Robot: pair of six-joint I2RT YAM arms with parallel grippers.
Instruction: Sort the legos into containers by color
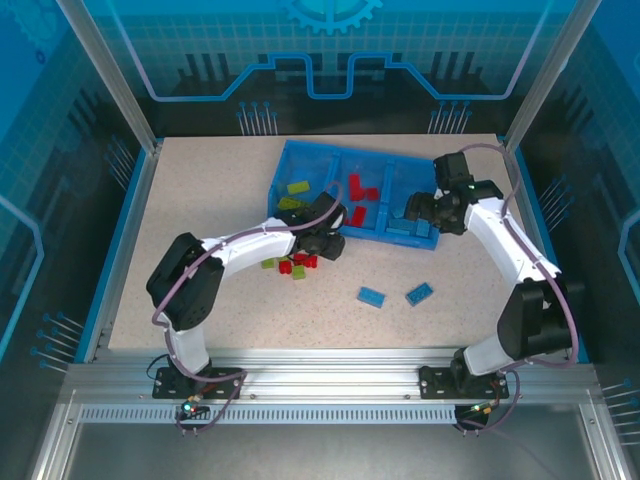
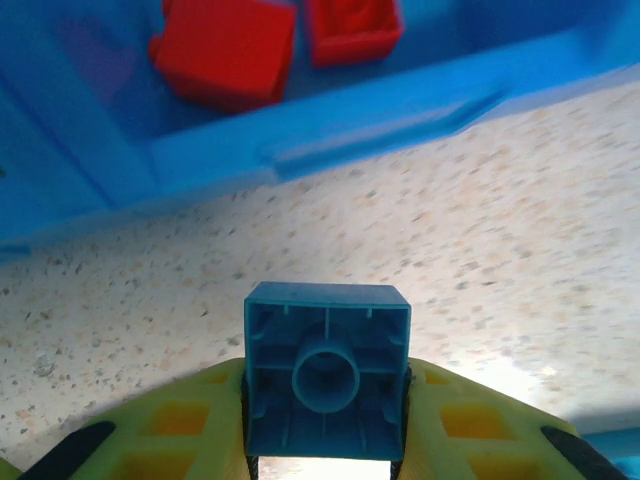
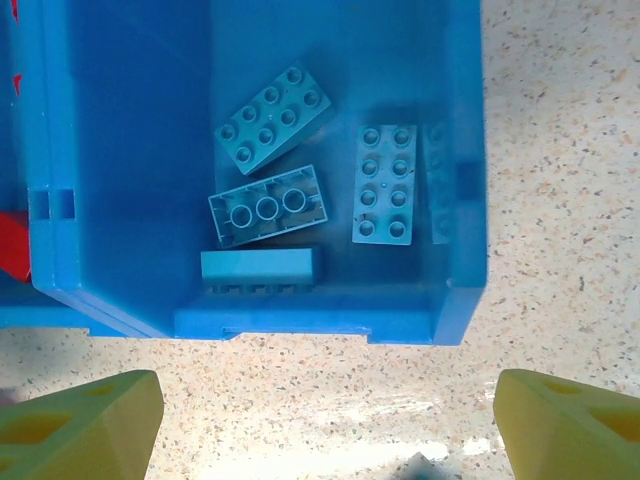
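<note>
l gripper (image 2: 325, 445): jaws pinching a light blue brick (image 2: 327, 365), hollow underside to cam, over the table (image 2: 480, 220) just off the tray (image 2: 330, 125) near wall, by the mid compartment w/ red bricks (image 2: 225, 50). r gripper (image 3: 325, 420): jaws spread wide, nothing between, at near edge of the right compartment. sorted blue bricks (image 3: 270, 205) inside: four, maybe five, one's in shadow. two loose blue bricks (image 1: 372, 296) toward table's near edge. red/green cluster (image 1: 292, 266) beside l gripper.
</note>
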